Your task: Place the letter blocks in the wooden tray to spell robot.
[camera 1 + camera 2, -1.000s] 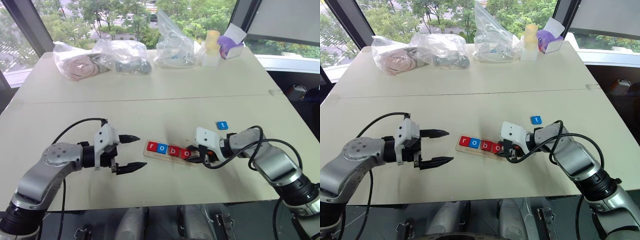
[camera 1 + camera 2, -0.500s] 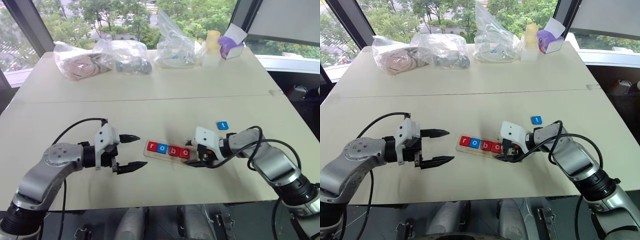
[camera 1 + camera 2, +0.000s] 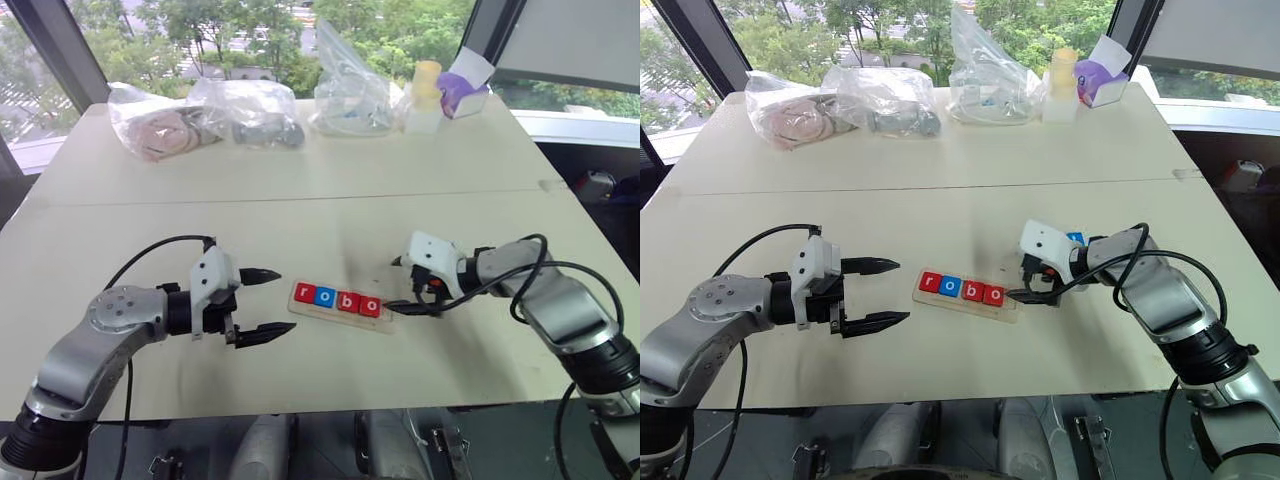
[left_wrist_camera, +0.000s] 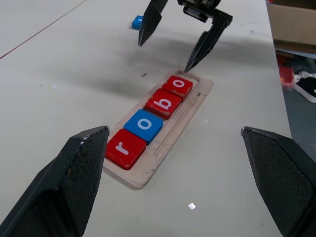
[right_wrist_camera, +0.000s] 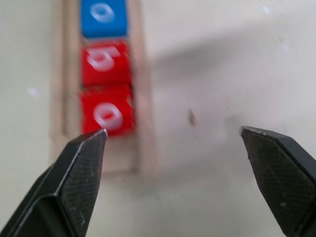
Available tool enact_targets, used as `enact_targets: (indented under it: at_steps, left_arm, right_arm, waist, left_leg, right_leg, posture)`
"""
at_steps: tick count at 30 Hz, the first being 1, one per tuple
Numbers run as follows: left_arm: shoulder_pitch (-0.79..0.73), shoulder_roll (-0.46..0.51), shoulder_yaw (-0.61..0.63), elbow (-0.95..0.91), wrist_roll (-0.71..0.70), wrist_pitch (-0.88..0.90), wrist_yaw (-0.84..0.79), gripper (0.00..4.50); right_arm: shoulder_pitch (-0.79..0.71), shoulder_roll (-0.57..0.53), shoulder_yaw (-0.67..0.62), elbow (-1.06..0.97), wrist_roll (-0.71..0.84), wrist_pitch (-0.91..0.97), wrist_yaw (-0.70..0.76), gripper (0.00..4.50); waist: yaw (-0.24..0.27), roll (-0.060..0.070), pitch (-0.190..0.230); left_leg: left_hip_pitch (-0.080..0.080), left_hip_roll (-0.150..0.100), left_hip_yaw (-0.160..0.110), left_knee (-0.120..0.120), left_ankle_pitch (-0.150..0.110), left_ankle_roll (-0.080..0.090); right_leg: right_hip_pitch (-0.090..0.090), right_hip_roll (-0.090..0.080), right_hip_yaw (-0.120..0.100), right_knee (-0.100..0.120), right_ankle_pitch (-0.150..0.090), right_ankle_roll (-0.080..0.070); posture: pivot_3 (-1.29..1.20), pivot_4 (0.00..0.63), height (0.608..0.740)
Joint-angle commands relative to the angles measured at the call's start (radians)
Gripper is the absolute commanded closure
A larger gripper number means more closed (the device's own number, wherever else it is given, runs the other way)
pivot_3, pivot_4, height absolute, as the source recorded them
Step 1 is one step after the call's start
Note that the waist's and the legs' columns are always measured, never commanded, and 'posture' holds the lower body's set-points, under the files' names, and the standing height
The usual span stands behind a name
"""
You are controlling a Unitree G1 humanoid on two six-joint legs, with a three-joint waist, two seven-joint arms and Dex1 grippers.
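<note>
Fingers spread empty on both hands, glossy square letter blocks (image 4: 153, 109), pale wooden tray (image 4: 190, 116)

Left claw (image 3: 262, 304) and right claw (image 3: 1023, 279) both spread.

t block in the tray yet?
No, the wooden tray holds only r, o, b, o; its last slot is bare and the blue t block lies on the table beyond it.

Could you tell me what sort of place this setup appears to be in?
Probably an indoor lab or office workspace: a pale table stands by large windows overlooking trees, with plastic bags of parts along its far edge and a wooden tray of letter blocks laid out.
</note>
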Motion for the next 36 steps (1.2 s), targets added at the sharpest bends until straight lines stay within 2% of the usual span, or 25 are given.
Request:
enact_targets:
  at_steps: [1, 14, 26, 31, 36]
  left_arm:
    - [-0.012, -0.005, -0.001, -0.031, -0.013, -0.001, 0.001, 0.00]
    - [-0.011, -0.007, 0.005, -0.033, -0.013, 0.003, 0.008, 0.00]
    - [-0.002, -0.006, 0.007, -0.042, -0.013, 0.004, 0.020, 0.00]
    - [0.002, -0.008, 0.008, -0.048, -0.016, 0.006, 0.022, 0.00]
    - [0.002, -0.010, 0.005, -0.046, -0.014, 0.004, 0.021, 0.00]
  right_arm:
    - [-0.002, -0.011, -0.019, 0.015, -0.016, -0.044, 0.001, 0.05]
    - [0.023, 0.044, 0.029, 0.022, -0.047, -0.068, -0.014, 0.05]
    - [-0.014, 0.124, 0.056, 0.057, -0.078, -0.079, -0.031, 0.05]
    - [-0.003, 0.061, 0.038, 0.041, -0.108, -0.104, -0.012, 0.05]
    - [-0.004, -0.014, -0.074, -0.017, -0.045, -0.036, 0.002, 0.05]
  waist:
    - [-0.002, 0.000, 0.000]
    - [-0.001, 0.000, 0.000]
    - [-0.008, 0.000, 0.000]
    - [-0.011, 0.000, -0.001]
    - [0.000, 0.000, 0.000]
  left_leg:
    - [0.000, 0.000, 0.000, 0.000, 0.000, 0.000]
    - [0.000, 0.000, 0.000, 0.000, 0.000, 0.000]
    - [0.001, 0.000, 0.000, 0.000, 0.000, 0.000]
    - [0.001, 0.000, 0.000, 0.001, 0.000, 0.000]
    - [0.000, 0.000, 0.000, 0.001, 0.000, 0.000]
  right_leg:
    - [0.000, 0.000, 0.000, 0.000, 0.000, 0.000]
    - [0.000, 0.000, 0.000, 0.001, 0.000, 0.000]
    - [0.000, 0.001, 0.000, 0.002, 0.000, 0.000]
    - [0.000, 0.001, 0.000, 0.002, 0.000, 0.000]
    - [0.000, 0.000, 0.000, 0.002, 0.000, 0.000]
  posture:
    - [0.00, 0.150, 0.740]
    - [0.00, 0.150, 0.740]
    - [0.00, 0.150, 0.740]
    - [0.00, 0.150, 0.740]
    - [0.00, 0.150, 0.740]
